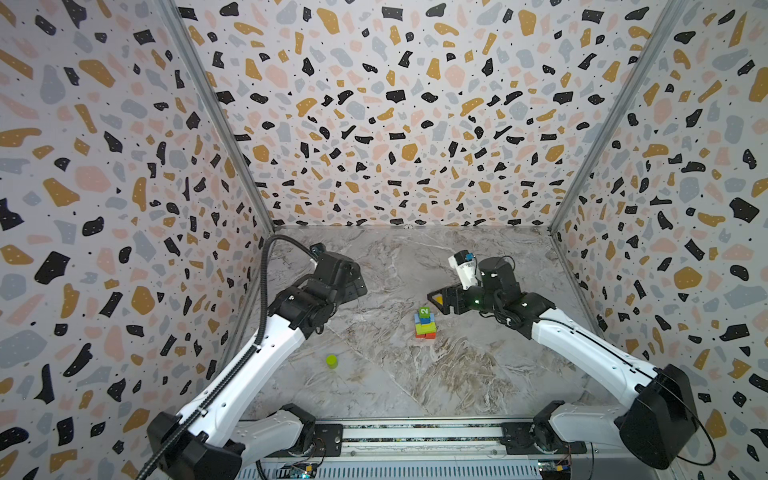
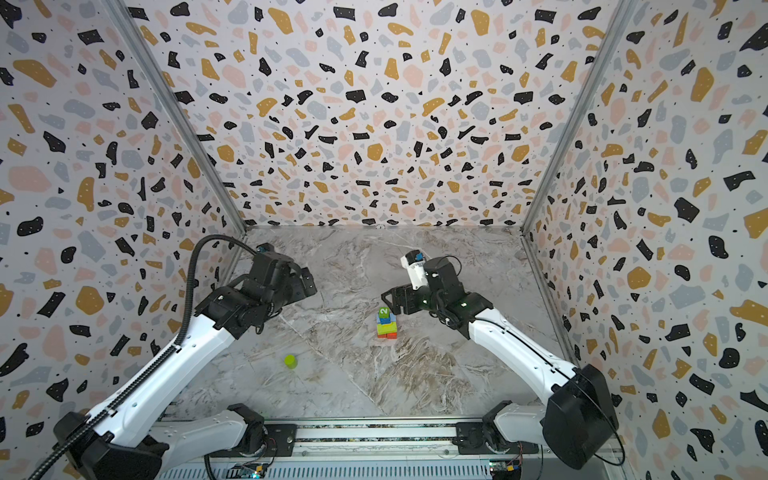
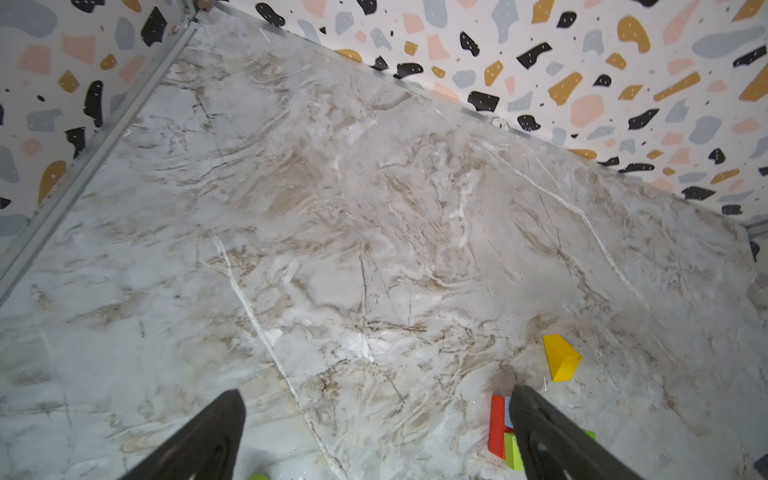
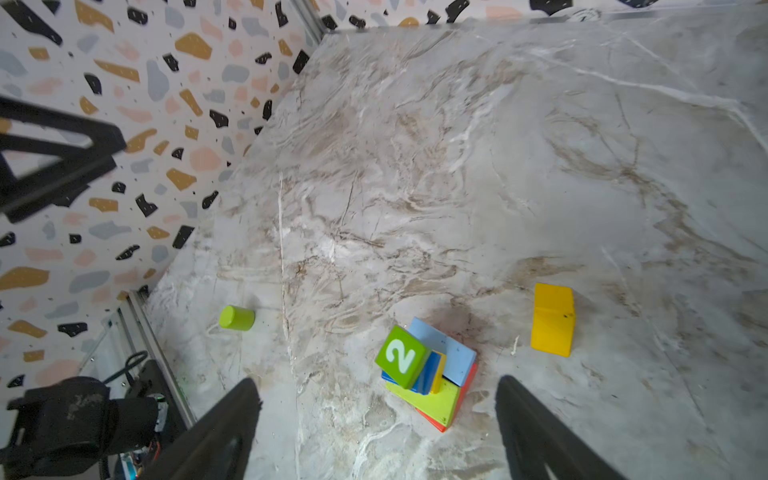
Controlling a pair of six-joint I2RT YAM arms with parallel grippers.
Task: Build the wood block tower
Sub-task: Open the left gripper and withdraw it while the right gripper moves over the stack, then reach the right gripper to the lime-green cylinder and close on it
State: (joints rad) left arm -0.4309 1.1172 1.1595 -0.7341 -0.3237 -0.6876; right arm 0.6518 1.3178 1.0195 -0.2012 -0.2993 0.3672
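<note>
The wood block tower (image 1: 424, 324) (image 2: 387, 324) stands mid-table: red bricks at the base, then lime and light blue slabs, blue and yellow pieces, and a green cube marked 2 (image 4: 402, 356) on top. My right gripper (image 4: 377, 381) (image 1: 434, 298) hovers open just behind and above the tower, with nothing between its fingers. A yellow wedge block (image 4: 552, 320) (image 3: 561, 357) lies on the table beyond the tower. A lime cylinder (image 1: 331, 361) (image 2: 290, 361) stands alone at the front left. My left gripper (image 3: 376, 390) (image 1: 358, 286) is open and empty, up at the left.
The marble table (image 1: 415, 386) is closed in by patterned walls on three sides. Metal corner posts (image 1: 266, 216) stand at the back corners. A rail with both arm bases (image 1: 415, 436) runs along the front edge.
</note>
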